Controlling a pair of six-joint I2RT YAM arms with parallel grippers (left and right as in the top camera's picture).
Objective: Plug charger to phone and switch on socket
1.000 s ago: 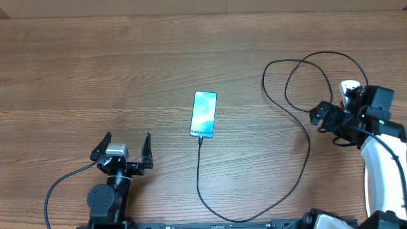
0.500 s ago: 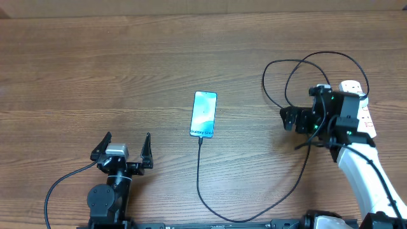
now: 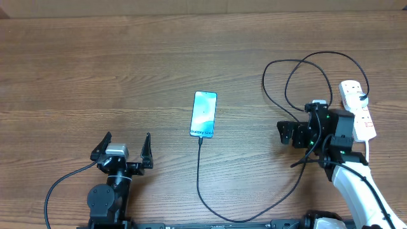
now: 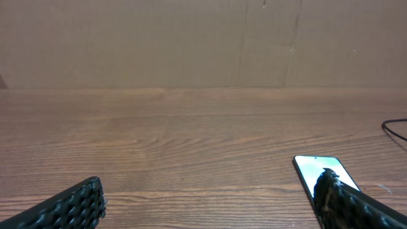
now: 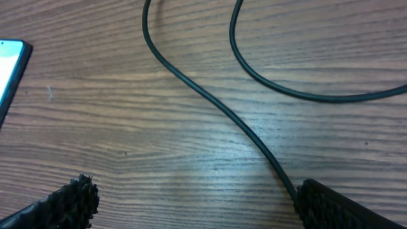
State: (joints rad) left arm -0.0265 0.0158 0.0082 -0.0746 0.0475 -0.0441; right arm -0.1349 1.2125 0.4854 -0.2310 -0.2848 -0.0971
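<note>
Drawing the right arm back from the strip is what the step in hand seems to call for. The charger (image 3: 198,180) already meets the near end of the phone (image 3: 204,114), and its other end is already in the socket (image 3: 357,108), so no job looks left there. Its switches are too small to read from overhead. The right gripper (image 3: 283,133) hovers low over the worktop (image 3: 95,70) just left of the socket. Its fingers are spread wide and hold nothing, and the cable crosses the wood beneath them. To do this well, the arm should lift clear of those loops as it draws away from the strip. The left gripper (image 3: 126,142) sits at the near edge, also wide and empty, well apart from the phone.

The cable is thin, black, smooth and round, and lies in limp curves. The phone is a slim flat slab with black edges and a lit pale-blue screen, at the middle of the worktop. The socket is a white elongated strip at the far right. The fingers (image 5: 70,205) are black with a knobbly, pitted face. The worktop is matt wood grain.
</note>
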